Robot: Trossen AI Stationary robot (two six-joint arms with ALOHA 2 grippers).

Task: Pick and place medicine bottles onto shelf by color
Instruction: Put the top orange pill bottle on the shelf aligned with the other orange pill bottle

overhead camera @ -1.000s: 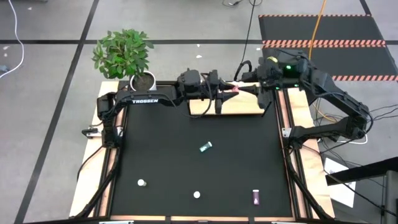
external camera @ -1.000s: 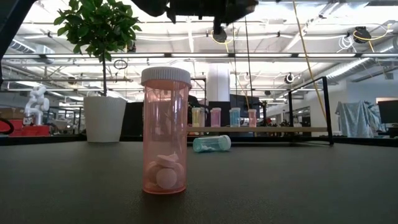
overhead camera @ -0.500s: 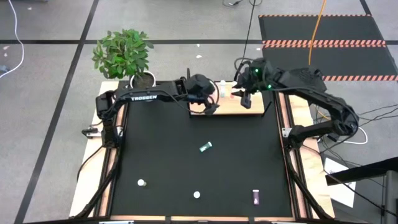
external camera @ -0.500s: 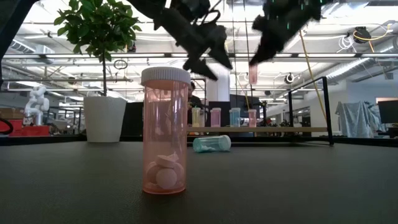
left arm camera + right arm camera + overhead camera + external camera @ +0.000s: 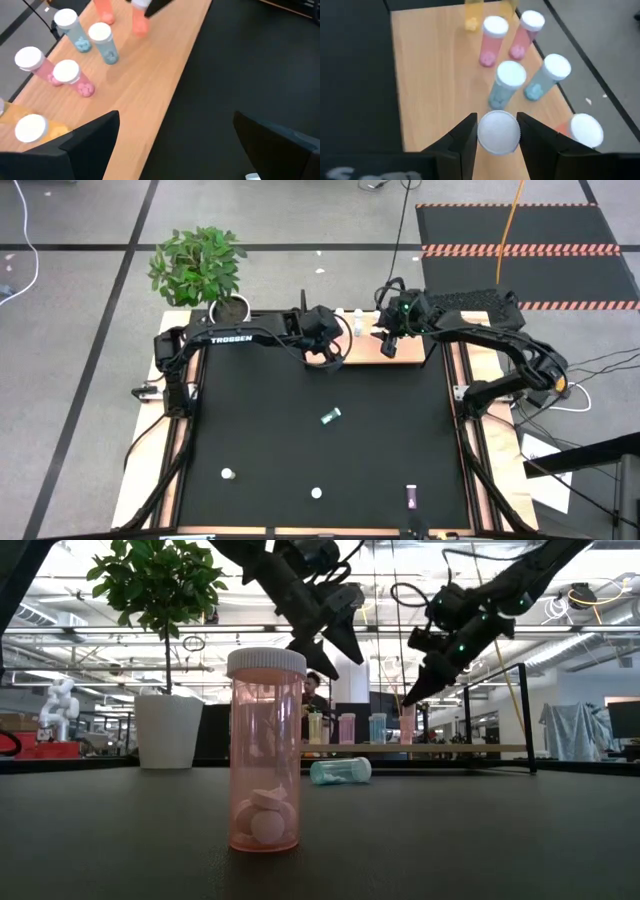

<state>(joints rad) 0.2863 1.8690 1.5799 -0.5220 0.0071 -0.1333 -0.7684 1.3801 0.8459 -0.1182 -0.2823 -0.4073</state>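
High view shows me "TROSSEN" on the left arm (image 5: 232, 338) — the only legible writing. My shelf (image 5: 412, 350) sits at the worktop's far edge. Left tool (image 5: 175, 145) gapes, holding nothing. Right tool (image 5: 498, 131) pinches an orange bottle (image 5: 498, 132) by its white cap above the shelf — light, rigid, slick plastic.

Potted plant (image 5: 200, 270) at table's (image 5: 260, 430) far-left corner.

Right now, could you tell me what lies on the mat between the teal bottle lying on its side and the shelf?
Nothing: in the high view, only bare black mat separates the teal bottle from the shelf.
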